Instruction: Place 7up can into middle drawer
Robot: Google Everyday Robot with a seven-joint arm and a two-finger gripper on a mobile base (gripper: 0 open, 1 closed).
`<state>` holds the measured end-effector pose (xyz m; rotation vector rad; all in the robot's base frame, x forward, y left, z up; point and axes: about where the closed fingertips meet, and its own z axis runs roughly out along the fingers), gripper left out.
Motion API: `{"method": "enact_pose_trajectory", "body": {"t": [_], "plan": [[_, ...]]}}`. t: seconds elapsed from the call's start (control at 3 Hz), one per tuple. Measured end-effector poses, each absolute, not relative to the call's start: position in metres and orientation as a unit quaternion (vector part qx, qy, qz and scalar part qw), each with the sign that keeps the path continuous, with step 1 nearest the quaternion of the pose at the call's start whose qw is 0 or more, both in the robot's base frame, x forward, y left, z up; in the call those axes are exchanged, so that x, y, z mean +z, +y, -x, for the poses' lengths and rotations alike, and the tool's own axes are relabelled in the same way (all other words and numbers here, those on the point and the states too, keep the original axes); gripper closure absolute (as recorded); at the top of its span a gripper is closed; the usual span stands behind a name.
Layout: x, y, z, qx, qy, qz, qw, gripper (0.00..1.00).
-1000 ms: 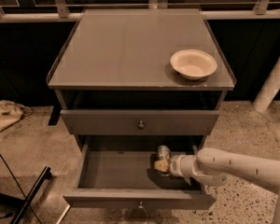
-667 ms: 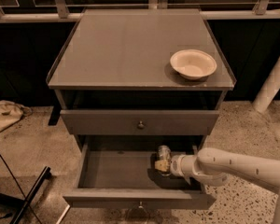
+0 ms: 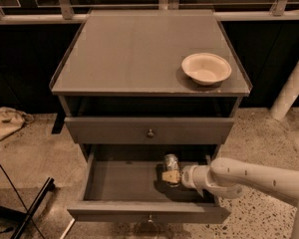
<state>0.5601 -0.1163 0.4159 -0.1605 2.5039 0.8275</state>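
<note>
Cabinet top point(image 3: 129, 54): bowl point(image 3: 206, 68) | middle drawer point(image 3: 122, 183): pincer point(image 3: 170, 176) at 7up can point(image 3: 171, 161), grip opening | terrazzo floor point(image 3: 35, 153)

The gripper has opened between the earlier pictures and this one. The gripper point(image 3: 171, 176) sits at the same spot in the lower centre of the frame, inside the open middle drawer point(image 3: 120, 185), just beside the 7up can point(image 3: 171, 161). The arm point(image 3: 249, 176), reaching in from the lower right, shows no visible shift either.

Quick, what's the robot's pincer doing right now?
The pincer: inside the open middle drawer, right at the 7up can; it is opening, not gripping the can.
</note>
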Motion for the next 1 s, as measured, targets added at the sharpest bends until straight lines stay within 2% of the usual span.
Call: {"method": "enact_pose_trajectory", "body": {"t": [0.33,0.67,1.0], "plan": [[0.4159,-0.1162,-0.5601,0.304,0.918,0.059,0.247,0.12],[0.4159,-0.1162,-0.5601,0.304,0.918,0.059,0.247,0.00],[0.4159,-0.1162,-0.5600,0.304,0.918,0.059,0.247,0.00]]}}
